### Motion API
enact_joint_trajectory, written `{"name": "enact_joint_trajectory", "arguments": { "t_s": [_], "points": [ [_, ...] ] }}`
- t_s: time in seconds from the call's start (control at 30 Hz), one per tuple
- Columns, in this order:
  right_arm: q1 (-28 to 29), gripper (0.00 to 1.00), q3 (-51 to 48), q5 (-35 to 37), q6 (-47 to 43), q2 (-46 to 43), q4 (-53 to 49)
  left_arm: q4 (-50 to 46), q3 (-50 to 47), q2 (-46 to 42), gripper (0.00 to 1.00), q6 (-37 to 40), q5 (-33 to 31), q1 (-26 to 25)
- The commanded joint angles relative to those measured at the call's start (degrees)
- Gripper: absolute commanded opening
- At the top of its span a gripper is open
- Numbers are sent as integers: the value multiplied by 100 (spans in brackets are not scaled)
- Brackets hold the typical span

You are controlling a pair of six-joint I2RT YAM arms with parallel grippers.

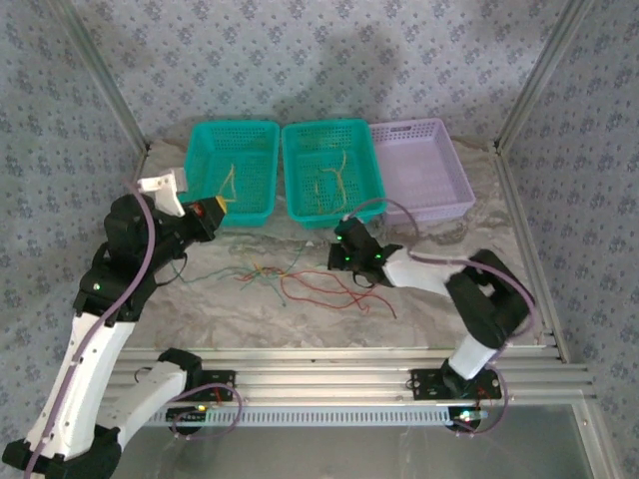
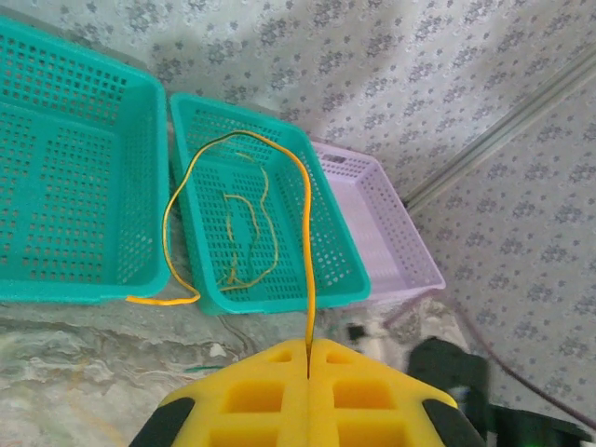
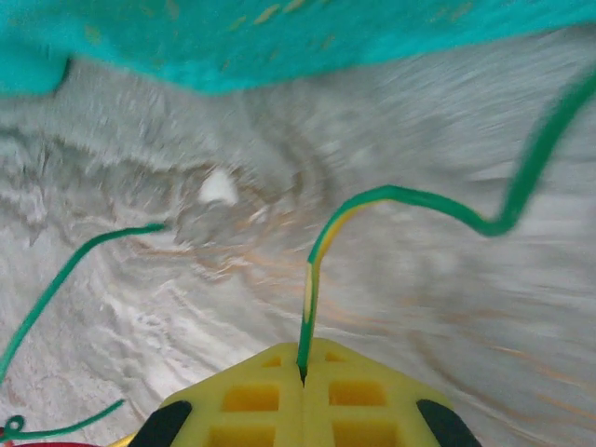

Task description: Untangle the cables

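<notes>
On the left, the left tool [image 2: 307,361] is pressed together on a yellow-orange cable [image 2: 306,242], which loops up before a teal basket [image 2: 270,300]. In the middle of the table [image 1: 250,324], the other cables [image 1: 305,284] lie crossed, red and green. The right tool [image 3: 302,371] is clamped on a green cable [image 3: 419,197]. These wires seem very light, limp and slippery; better to pinch near a free end. The top view gives the whole tangle, the wrist views each pinch.

No writing, label, brand or number can be read, neither on the teal perforated plastic baskets [image 1: 196,170] at upper centre nor on the lilac perforated plastic basket [image 1: 429,212] beside them.
</notes>
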Motion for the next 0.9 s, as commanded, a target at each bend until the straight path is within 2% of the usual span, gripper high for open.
{"name": "enact_joint_trajectory", "arguments": {
  "t_s": [0.0,0.23,0.4,0.53,0.7,0.73,0.87],
  "points": [
    [-353,0,-403,773,-75,-1032,-434,-90,118,-115,0,278,-320,-31],
    [-1103,0,-880,1411,-161,-3130,-1841,-586,382,24,0,683,-1069,10],
    [-2306,0,-1002,1401,-49,-4300,-2847,-1012,615,99,0,822,-1609,157],
    [-3043,0,-927,1193,-127,-4675,-3240,-1139,740,164,0,832,-1884,188],
    [-3474,0,-726,1112,-162,-4869,-3520,-1424,965,298,0,873,-2325,206],
    [-3564,0,-688,1125,-418,-4888,-3599,-1460,1001,293,0,881,-2457,206],
    [-4078,0,-594,1127,-425,-4986,-3975,-1639,1103,324,0,837,-3073,213]
  ]
}}
